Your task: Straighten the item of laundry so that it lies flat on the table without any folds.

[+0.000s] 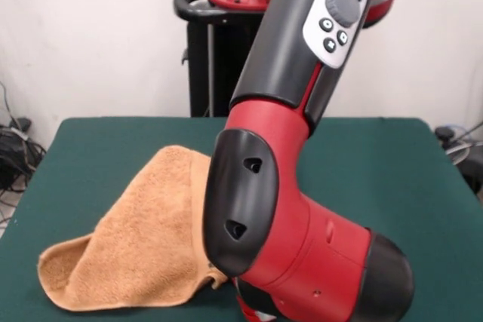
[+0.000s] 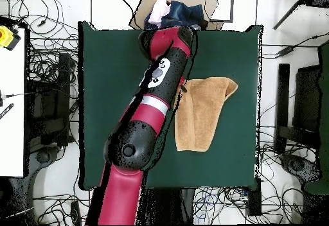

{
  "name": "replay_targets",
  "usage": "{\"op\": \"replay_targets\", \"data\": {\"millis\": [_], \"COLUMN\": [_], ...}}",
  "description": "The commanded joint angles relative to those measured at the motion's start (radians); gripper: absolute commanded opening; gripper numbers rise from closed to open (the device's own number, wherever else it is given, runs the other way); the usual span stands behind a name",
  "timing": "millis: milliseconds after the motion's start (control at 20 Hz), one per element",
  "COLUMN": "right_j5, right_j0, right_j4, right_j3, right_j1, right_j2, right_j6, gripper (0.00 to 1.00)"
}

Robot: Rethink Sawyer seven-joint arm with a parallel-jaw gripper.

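**Mia:** Where is the towel (image 1: 139, 239)?

**Ben:** It lies on the green table (image 1: 392, 164). From the front it sits on the left side, close to the near edge. From above, the towel (image 2: 199, 113) is a bit right of the middle of the table (image 2: 109, 76).

**Mia:** What does it look like?

**Ben:** It is orange-tan and fuzzy. It is not flat. From the front, the left end curls up and rolls over, like a little cup. From above, the top right corner is folded too, and you can see a darker crease there. The rest goes down in a long shape and gets thinner at the bottom.

**Mia:** Is all of it showing?

**Ben:** No. From the front, the big red and black arm (image 1: 294, 209) hides the right side of it. A small bit of towel pokes out just under the black part of the arm.

**Mia:** Where is the gripper? Is it open or closed?

**Ben:** I cannot tell if it is open or closed. The arm is in the way. From the front, only a bit of red and white peeks out under the arm at the bottom edge. From above, the arm (image 2: 151, 108) goes up across the table, and it bends near the top edge, and its end is at the towel's top left corner. The arm's side runs right along the towel's left edge.

**Mia:** Is it holding the towel?

**Ben:** I cannot tell that.

**Mia:** What else is there?

**Ben:** From above, lots of cables (image 2: 48, 56) lie on the floor around the table. A heap of cloth things (image 2: 170, 11) sits just past the table's top edge.
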Motion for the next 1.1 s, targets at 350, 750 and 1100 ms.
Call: {"op": "replay_targets", "data": {"millis": [350,750,1100], "right_j5": [-0.005,-0.010,-0.033], "right_j0": [-0.060,-0.055,-0.039], "right_j4": [0.391,0.457,0.449], "right_j3": [-0.190,-0.155,-0.129], "right_j1": [0.081,0.090,0.102], "right_j2": [-0.316,-0.382,-0.375], "right_j6": [0.279,0.247,0.234], "gripper": [0.00,0.00,0.00]}}
